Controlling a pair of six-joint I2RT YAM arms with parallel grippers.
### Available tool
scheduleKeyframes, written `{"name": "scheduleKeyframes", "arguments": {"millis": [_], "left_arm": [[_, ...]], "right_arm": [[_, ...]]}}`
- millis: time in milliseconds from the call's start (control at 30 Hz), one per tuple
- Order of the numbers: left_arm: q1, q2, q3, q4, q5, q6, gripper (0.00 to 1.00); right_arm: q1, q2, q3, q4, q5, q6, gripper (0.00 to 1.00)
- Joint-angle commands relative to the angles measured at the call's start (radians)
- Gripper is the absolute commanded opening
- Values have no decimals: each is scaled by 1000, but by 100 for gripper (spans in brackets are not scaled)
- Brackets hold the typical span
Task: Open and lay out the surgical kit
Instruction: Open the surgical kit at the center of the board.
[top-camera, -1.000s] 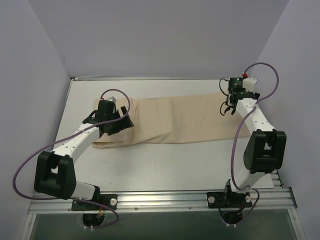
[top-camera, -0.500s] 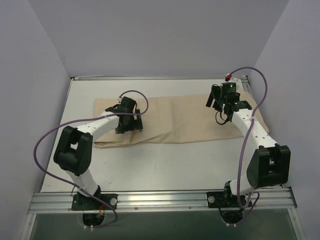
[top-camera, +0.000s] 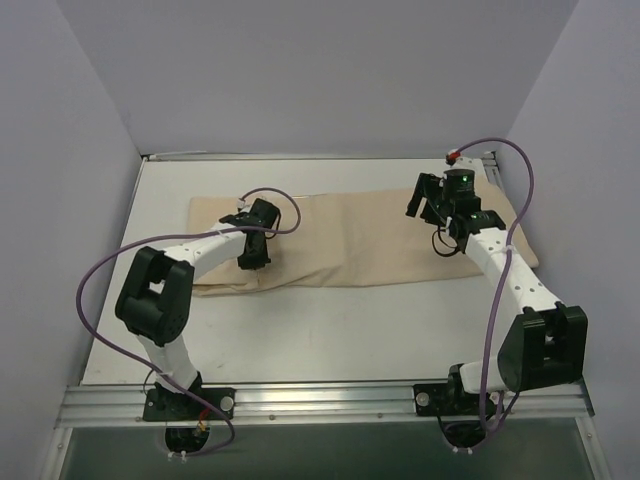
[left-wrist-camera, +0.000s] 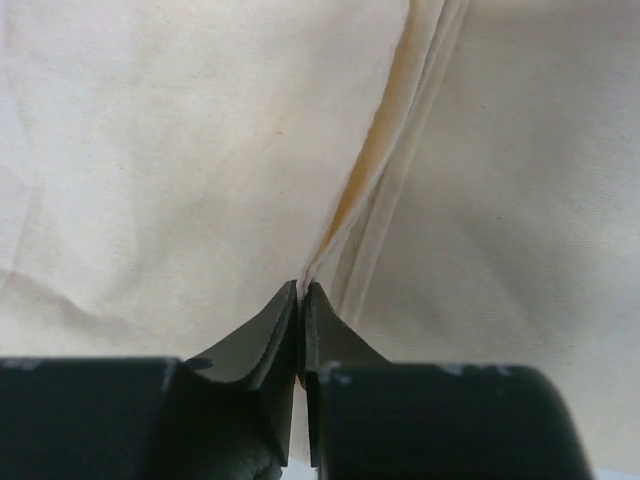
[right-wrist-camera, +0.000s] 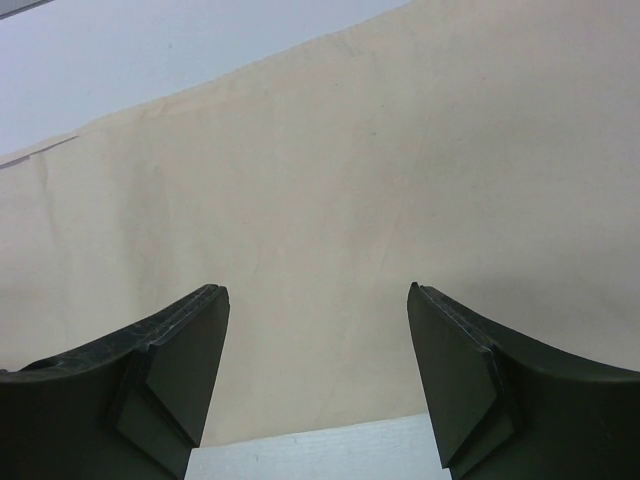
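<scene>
– At the tips of your left gripper (left-wrist-camera: 301, 292), what have you got?

– Your two black fingers (left-wrist-camera: 262, 338) are pressed together on the layered, folded edge of the beige cloth wrap (top-camera: 360, 240). The ridge of that fold runs straight up into the tips, so I read it as a pinch on cloth and nothing else. That is toward the left end of the wrap.

– And your right gripper (right-wrist-camera: 318, 295)?

– Spread wide, grasping nothing. It hangs over plain cloth toward the right end, and a strip of the white tabletop (top-camera: 330, 330) shows past the cloth's edge between your fingers.

– Where does the kit lie?

– Across the table from left to right, rather toward the far side: one long flat strip, partly unfolded, with the left end still folded over.

– Which step are you in?

– The opening, already well under way, I'd judge. You have one flap edge and the right end is already unfolded. The next move calls for lifting that edge and carrying it away from the fold line, gently enough that the whole bundle doesn't drag. Your right gripper could pin the cloth or take a second edge.

– What's inside?

– The wrap is the only container, and no tray or instruments show in any view. You can't tell where they sit, so peel slowly.
</scene>
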Motion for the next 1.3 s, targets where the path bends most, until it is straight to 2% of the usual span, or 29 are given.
{"name": "scheduleKeyframes", "arguments": {"millis": [0,33,133,167,267,300,367,400,433,500,533,600,700,900,1033,1100,1133,1167,1200,1233,1267], "left_arm": [[24,-80,27,-46,-77,27,13],[32,-96,27,-59,-87,46,2],[115,-166,36,-77,-64,110,2],[208,-182,41,-101,-52,135,2],[378,-241,92,-202,-77,194,2],[502,-275,108,-227,-84,202,2],[631,-306,173,-263,-85,260,2],[731,-323,206,-284,-87,280,3],[767,-326,242,-302,-94,315,23],[787,-334,321,-341,-142,322,88],[782,-338,337,-346,-139,325,94],[773,-347,351,-332,-125,316,94],[753,-338,375,-335,-33,288,94],[634,-320,380,-318,-25,256,94],[578,-297,292,-191,166,218,95],[552,-262,244,-139,230,202,81],[548,-249,198,-97,249,179,68],[545,-237,164,-65,301,161,37],[554,-234,124,-15,338,153,23],[555,-229,93,36,367,130,3],[554,-223,49,61,370,126,2]], "right_arm": [[25,-33,-16,37,-20,-12,73],[30,-24,-14,35,-20,-10,73],[51,-12,-14,38,-17,-10,73],[57,-10,-14,38,-15,-9,73],[88,-5,-3,40,-20,-9,73],[97,-4,1,40,-23,-6,73],[134,10,13,45,-41,-6,73],[148,16,18,45,-41,-4,73],[160,31,23,48,-41,-3,73],[197,45,27,60,-47,0,73],[207,62,26,75,-47,5,73],[229,79,38,78,-60,8,73],[246,100,53,61,-52,8,73],[244,99,64,31,-6,3,74],[205,125,81,11,57,14,74],[171,148,83,18,45,36,68],[130,180,83,31,31,42,63],[111,200,87,34,-27,46,47],[93,220,87,38,-50,53,34],[77,252,89,41,-66,59,19],[60,260,78,46,-69,62,0]]}}
